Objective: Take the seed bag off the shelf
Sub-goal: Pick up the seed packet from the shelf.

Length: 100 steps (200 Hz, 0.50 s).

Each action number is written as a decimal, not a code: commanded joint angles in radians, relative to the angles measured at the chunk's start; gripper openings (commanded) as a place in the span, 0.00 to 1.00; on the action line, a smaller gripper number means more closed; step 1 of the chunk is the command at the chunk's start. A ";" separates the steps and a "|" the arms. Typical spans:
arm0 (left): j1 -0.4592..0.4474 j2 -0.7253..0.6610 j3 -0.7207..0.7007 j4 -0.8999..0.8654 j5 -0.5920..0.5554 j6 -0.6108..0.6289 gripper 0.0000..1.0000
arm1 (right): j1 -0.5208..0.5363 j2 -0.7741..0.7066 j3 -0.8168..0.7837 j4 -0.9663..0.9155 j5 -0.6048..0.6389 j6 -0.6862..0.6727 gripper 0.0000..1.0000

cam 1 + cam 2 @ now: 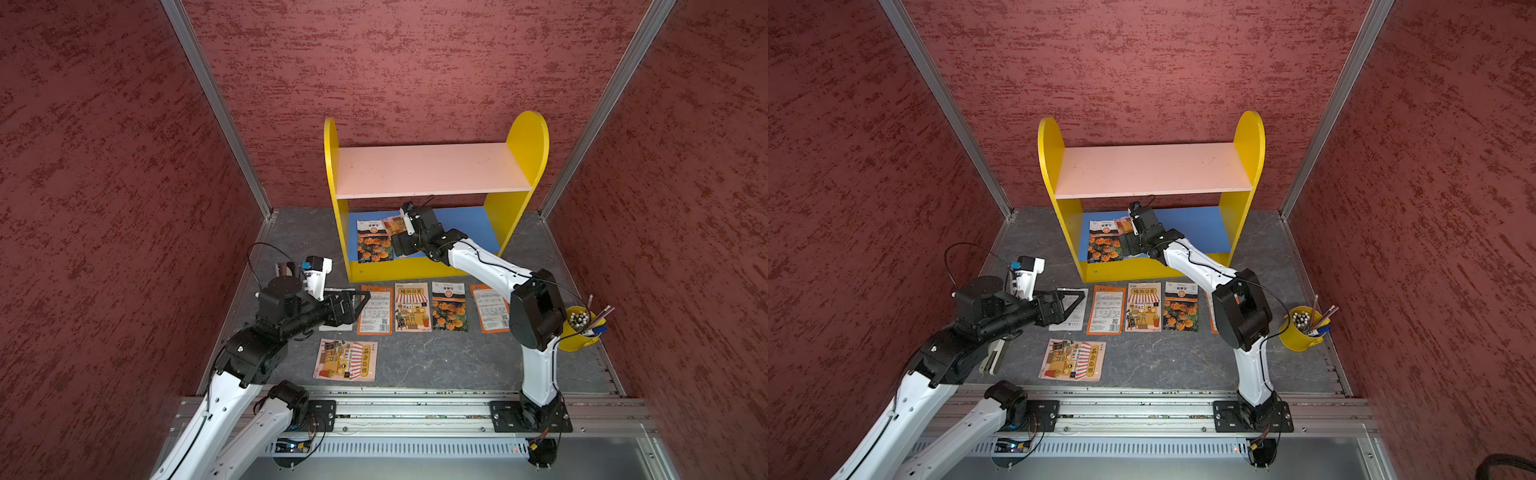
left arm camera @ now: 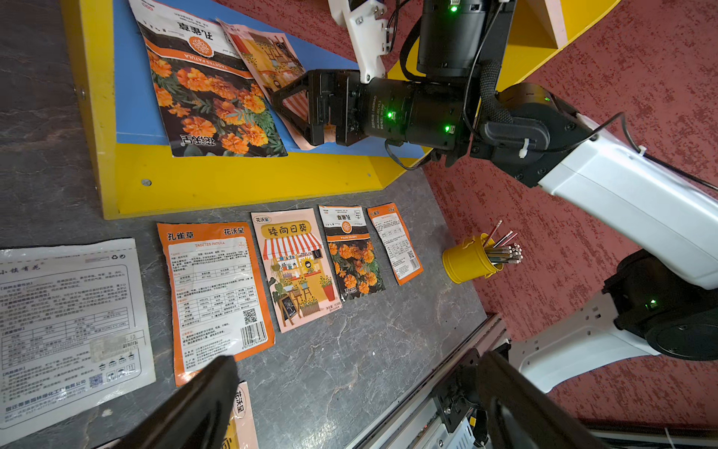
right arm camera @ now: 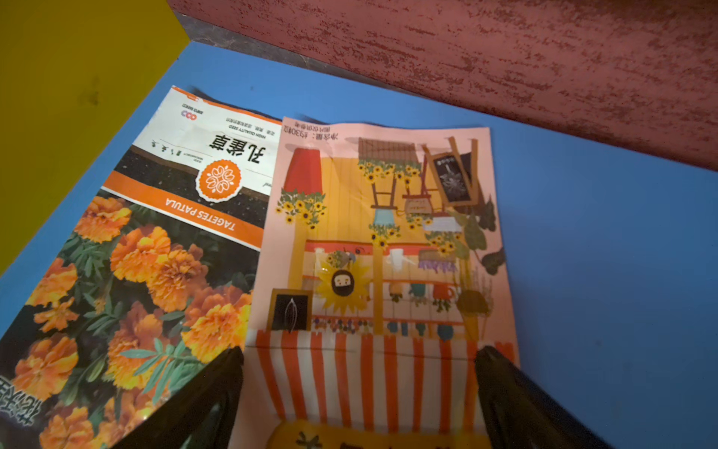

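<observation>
right wrist view: right pincer (image 3: 357, 352) gapes wide (astride, not clamped) over the pink seed bag (image 3: 380, 241).

- A robotics lab cell is showing here: red textured panels (image 1: 415, 62) are enclosing a grey bench (image 1: 436, 361).
- Two arms (image 1: 536, 365) are sitting bolted on an aluminium rail (image 1: 415, 409).

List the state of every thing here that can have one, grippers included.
Shelf: upright, top board bare, two bags on bottom board.
Marigold bag: flat on bottom board.
Pink bag: partly overlapping marigold bag, not gripped.
Right gripper: open, astride pink bag.
Left gripper: open, holding nothing.
Cup: upright, holding pens.
Bags before shelf: flat on table.
</observation>
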 commanded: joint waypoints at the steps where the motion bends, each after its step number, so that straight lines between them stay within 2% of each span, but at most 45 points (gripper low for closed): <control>1: -0.006 0.004 -0.006 0.021 -0.002 0.006 1.00 | 0.004 -0.024 -0.029 0.003 0.039 -0.018 0.97; 100: -0.006 0.001 -0.031 0.051 0.007 -0.002 1.00 | -0.009 -0.188 -0.269 0.056 0.067 -0.009 0.96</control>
